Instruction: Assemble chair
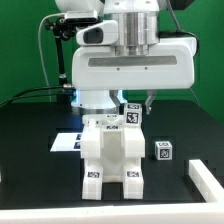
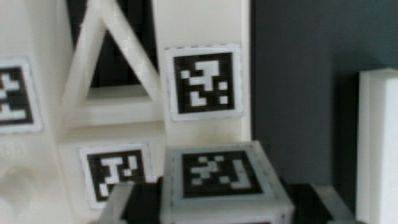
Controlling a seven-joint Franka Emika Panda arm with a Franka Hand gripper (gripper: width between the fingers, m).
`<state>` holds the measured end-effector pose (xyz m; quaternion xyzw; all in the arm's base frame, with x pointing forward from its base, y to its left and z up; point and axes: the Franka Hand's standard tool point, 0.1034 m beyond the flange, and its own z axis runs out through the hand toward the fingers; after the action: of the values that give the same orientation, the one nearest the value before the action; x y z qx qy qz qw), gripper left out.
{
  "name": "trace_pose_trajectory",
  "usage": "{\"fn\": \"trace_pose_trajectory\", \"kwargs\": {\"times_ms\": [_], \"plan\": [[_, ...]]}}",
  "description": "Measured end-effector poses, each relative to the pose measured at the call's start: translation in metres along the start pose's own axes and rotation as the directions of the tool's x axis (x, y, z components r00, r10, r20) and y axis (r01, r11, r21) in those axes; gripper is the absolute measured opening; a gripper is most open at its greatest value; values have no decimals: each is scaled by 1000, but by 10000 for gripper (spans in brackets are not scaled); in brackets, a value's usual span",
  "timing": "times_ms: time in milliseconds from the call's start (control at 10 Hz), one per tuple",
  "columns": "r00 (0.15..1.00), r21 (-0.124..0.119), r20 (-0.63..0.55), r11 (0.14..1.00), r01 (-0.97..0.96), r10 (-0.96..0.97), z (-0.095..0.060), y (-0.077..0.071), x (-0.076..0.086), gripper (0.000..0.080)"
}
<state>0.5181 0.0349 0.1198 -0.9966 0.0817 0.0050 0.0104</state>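
Observation:
The partly built chair point(image 1: 110, 155), made of chunky white blocks with square tags, stands upright in the middle of the black table. In the wrist view its frame and tags point(image 2: 107, 95) fill the picture close up. My gripper point(image 1: 139, 107) hangs just over the chair's top at the exterior view's right. It is shut on a small white tagged block point(image 1: 131, 114). In the wrist view this block point(image 2: 217, 168) sits between the two dark fingers point(image 2: 317, 203), and the gripper point(image 2: 217, 205) holds it against the chair frame.
A loose tagged cube point(image 1: 162, 151) lies on the table to the exterior view's right of the chair. A white slab part point(image 1: 205, 181) lies further right, and shows in the wrist view point(image 2: 377, 110). The marker board point(image 1: 66, 143) lies behind the chair.

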Motion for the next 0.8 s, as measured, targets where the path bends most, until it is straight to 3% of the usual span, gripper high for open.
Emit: {"fn": "trace_pose_trajectory", "kwargs": {"times_ms": [500,800], "plan": [[946,5,2,946,-323,323,0,-1,0,284],[816,27,8,815,-578,578,0,-1,2,284]]}}
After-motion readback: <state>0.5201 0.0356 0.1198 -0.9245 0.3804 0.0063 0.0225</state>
